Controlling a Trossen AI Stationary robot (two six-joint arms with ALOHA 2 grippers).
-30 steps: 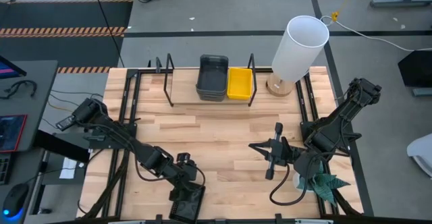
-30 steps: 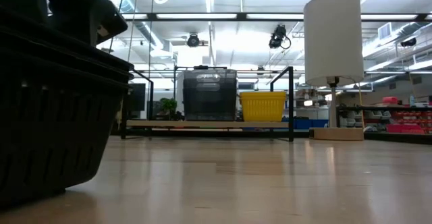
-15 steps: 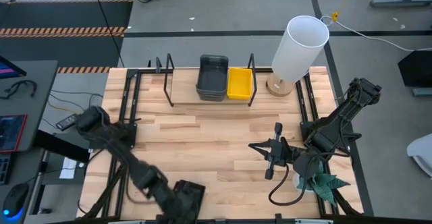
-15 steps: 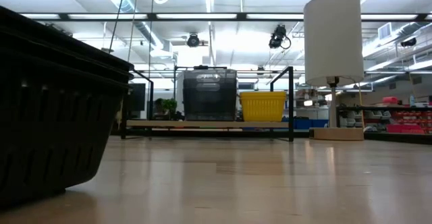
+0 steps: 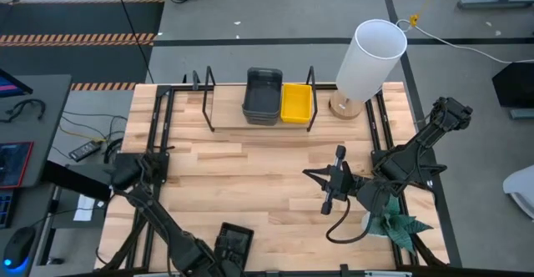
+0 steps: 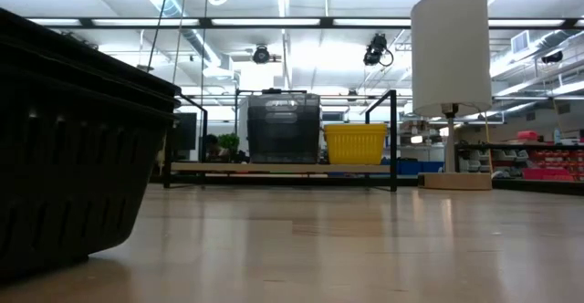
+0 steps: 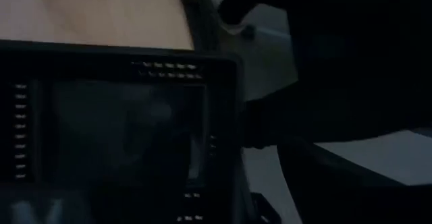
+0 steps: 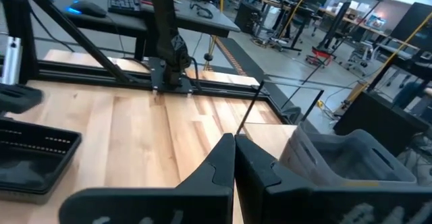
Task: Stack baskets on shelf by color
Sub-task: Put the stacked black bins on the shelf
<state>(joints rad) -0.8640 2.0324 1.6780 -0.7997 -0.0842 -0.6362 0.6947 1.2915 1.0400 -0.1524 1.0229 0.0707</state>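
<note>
On the shelf [image 5: 225, 120] at the table's far side stand stacked dark grey baskets [image 5: 262, 95] and, touching their right side, a yellow basket [image 5: 296, 102]; the low view shows the grey stack [image 6: 284, 128] and the yellow basket [image 6: 356, 143] too. A black mesh-walled basket [image 5: 235, 242] rests on its bottom near the table's near edge, looming at the left of the low view [image 6: 73, 157] and seen from above in the left wrist view [image 7: 121, 129]. My left gripper [image 5: 202, 260] hangs just left of it at the near edge. My right gripper [image 5: 313, 177] hovers shut over the table's right half.
A tall white cylinder [image 5: 370, 60] on a wooden foot stands at the far right beside the shelf. Black frame rails [image 5: 154, 143] run along the table's left and right sides. Bare tabletop [image 5: 250, 177] lies between the shelf and the black basket.
My left gripper has drawn back from above the black basket toward the table's near left, out of the low view. The basket stays on the table where it was.
</note>
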